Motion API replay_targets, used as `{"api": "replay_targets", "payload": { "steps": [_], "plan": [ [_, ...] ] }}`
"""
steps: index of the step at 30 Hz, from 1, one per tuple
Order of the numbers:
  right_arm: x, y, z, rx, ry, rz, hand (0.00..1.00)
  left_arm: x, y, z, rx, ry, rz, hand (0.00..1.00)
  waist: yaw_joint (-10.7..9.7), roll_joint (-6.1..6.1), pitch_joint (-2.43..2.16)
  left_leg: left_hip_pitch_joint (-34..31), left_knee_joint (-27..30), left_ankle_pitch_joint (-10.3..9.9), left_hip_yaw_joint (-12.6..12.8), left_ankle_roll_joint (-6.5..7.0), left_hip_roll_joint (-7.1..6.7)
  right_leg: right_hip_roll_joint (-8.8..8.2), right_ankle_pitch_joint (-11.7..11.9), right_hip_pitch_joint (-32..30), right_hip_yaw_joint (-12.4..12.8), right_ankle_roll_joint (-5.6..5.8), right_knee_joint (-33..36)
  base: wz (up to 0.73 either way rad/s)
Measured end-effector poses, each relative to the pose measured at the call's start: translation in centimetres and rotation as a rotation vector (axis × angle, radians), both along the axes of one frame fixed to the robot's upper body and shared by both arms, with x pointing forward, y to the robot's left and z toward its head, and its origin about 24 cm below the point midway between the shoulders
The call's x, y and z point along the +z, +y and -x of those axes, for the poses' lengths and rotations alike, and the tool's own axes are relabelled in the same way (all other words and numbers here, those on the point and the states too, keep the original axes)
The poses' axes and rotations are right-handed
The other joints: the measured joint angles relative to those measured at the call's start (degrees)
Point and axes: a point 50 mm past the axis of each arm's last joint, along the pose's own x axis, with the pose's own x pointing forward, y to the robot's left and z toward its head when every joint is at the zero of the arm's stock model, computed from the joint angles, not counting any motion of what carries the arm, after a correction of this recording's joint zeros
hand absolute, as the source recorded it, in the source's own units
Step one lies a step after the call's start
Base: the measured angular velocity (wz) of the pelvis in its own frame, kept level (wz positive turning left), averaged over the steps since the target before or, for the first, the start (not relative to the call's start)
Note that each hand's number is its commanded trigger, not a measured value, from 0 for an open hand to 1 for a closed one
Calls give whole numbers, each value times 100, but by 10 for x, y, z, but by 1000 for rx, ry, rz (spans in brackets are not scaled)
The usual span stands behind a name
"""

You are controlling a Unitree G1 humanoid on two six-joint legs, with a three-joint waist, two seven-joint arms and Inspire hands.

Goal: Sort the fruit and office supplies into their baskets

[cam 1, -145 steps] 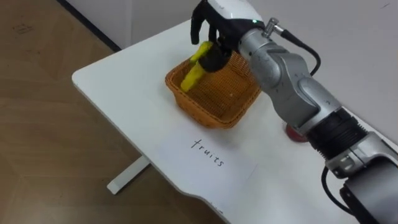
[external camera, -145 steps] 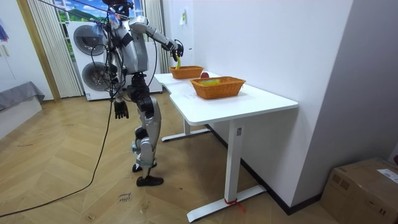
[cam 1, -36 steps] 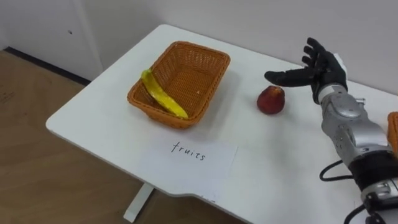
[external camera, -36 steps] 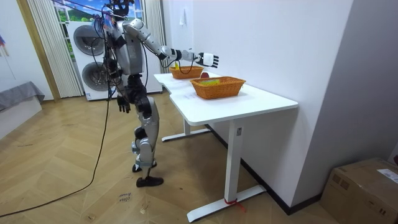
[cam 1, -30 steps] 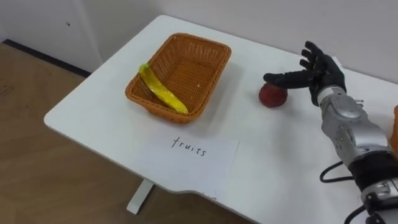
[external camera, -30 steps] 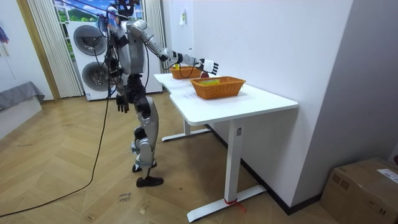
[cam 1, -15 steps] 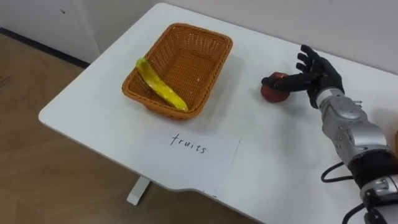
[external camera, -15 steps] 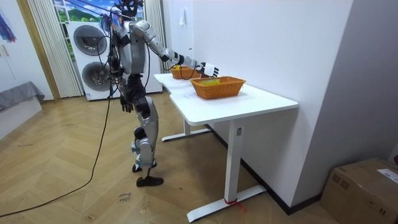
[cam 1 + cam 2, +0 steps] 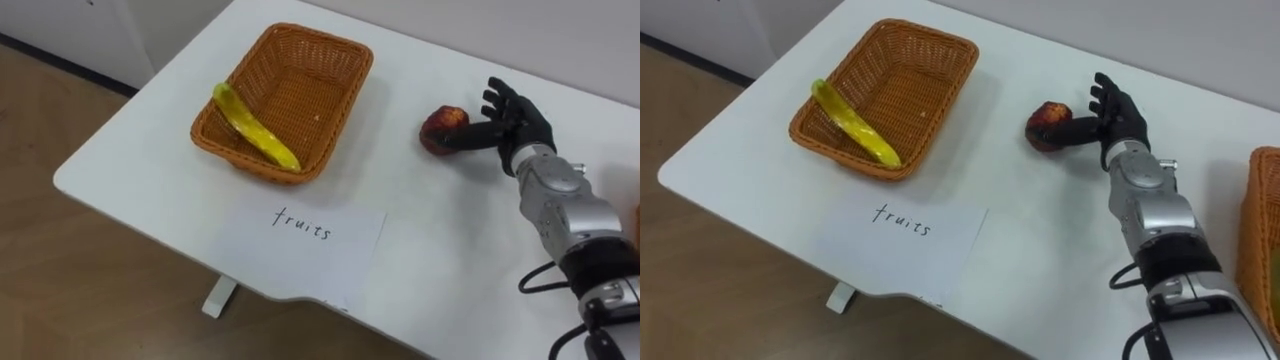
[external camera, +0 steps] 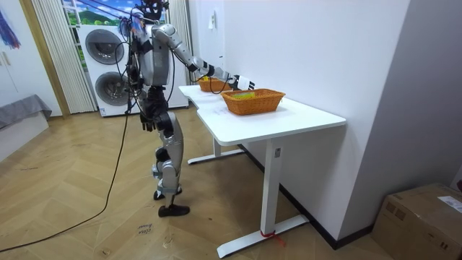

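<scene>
Right hand is stretched out over the white table, right beside the red fruit. The thumb side touches the fruit. The fingers are spread and fairly straight, not wrapped round it, so the hand is released with no grasp made. It looks set up to close on the fruit, which is probably the next item for the fruit basket. The fruit sits on the bare tabletop, well apart from the wicker basket on the robot's left.

A banana already lies slanted inside that basket against the near wall, so that one is sorted. A paper label lies flat just in front of the basket, likely to mark which basket takes fruit.

A second wicker basket is at the robot's right, cut off by the edge of the eye view, and its contents can't be read from there. The room view shows something yellowish in it, too small to name. No office supplies are clearly made out.

The far side of the red fruit is hidden, so whether it is an apple or a peach is unclear.

The robot stands at the table end. Left hand hangs by the hip and is too small to tell its state.
</scene>
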Motion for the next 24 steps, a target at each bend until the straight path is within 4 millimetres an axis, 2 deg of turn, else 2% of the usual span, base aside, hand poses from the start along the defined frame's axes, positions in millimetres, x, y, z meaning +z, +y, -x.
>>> {"api": "replay_targets", "payload": {
  "steps": [4, 7, 13, 24],
  "plan": [
    [1, 0, -1, 6, -3, 13, 0, 0, 0, 1, 0, 4, -2, 0, 28, 27, 22, -1, 2, 0, -3, 0, -1, -4, 0, 4, -35, 0, 0, 0],
    [1, -1, -1, 11, -3, 41, 0, 0, 1, 1, -4, 1, -12, 0, 41, 45, 36, -9, 4, 0, -9, 0, -1, -20, 0, 6, -157, -1, 0, 0],
    [0, -1, -1, 20, -9, 73, 0, -1, -2, -3, -10, -10, 0, 0, 39, 36, 41, -46, 8, 1, -12, -1, 0, -20, 2, -19, -185, -4, -3, 0],
    [-1, 6, -3, 90, 11, 235, 0, -1, -3, -6, -16, -15, 10, 0, 40, 40, 29, -88, 16, 2, -10, -1, -1, -8, 7, -30, -181, -10, -5, 0]
  ]
}}
